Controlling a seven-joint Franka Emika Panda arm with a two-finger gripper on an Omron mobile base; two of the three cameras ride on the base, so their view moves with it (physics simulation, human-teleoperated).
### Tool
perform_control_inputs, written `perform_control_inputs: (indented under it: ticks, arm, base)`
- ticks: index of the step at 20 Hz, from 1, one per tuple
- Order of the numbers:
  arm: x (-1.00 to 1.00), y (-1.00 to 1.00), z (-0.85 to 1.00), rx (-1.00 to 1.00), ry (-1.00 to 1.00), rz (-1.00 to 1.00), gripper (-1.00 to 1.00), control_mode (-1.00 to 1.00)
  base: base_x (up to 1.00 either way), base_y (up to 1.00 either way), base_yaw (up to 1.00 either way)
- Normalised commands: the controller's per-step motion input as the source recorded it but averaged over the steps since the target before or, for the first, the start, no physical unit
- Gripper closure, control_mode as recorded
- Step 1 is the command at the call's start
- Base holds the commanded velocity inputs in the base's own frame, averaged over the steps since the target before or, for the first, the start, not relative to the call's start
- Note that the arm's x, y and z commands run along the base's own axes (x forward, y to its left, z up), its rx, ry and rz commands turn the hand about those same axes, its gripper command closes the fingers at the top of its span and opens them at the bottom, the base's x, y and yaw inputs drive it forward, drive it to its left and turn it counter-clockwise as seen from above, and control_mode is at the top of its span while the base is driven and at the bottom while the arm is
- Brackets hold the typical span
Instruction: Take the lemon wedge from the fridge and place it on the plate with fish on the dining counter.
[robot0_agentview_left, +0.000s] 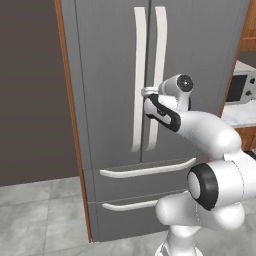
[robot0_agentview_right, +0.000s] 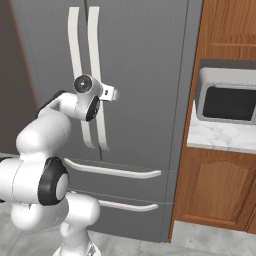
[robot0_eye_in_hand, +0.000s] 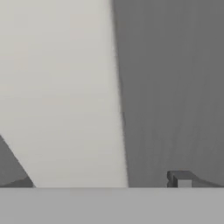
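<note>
fridge (robot0_agentview_left: 110, 75) plain mid grey, doors + both drawers, no pattern. door handles (robot0_agentview_left: 141, 75) pale off-white; drawer handles same pale tone. orange-brown wood strip (robot0_agentview_left: 70, 100) down fridge's left edge. wall (robot0_agentview_left: 30, 90) left of it dark brown-grey, flat. floor (robot0_agentview_left: 35, 215) lt grey tiles w/ faint paler seams. arm (robot0_agentview_left: 215, 135) glossy white w/ black joint rings, black band at wrist. cabinets (robot0_agentview_right: 215, 185) warm reddish-brown wood, grain visible. counter (robot0_agentview_right: 220, 137) white marble w/ grey veins. microwave (robot0_agentview_right: 227, 97) silver-grey frame, black window. hand view: handle (robot0_eye_in_hand: 65, 87) pale cream vs grey door, small dark grey fingertip (robot0_eye_in_hand: 179, 178) at bottom.
</note>
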Motion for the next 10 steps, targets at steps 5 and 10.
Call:
perform_control_inputs:
  ticks: [5,10]
  arm:
    - [0.41,0.0,-0.08,-0.03,0.0,-0.01,-1.0,-1.0]
    - [0.18,0.0,-0.05,-0.01,0.0,0.0,1.0,-1.0]
  base:
    - [0.0,0.0,0.0]
    - [0.0,0.0,0.0]
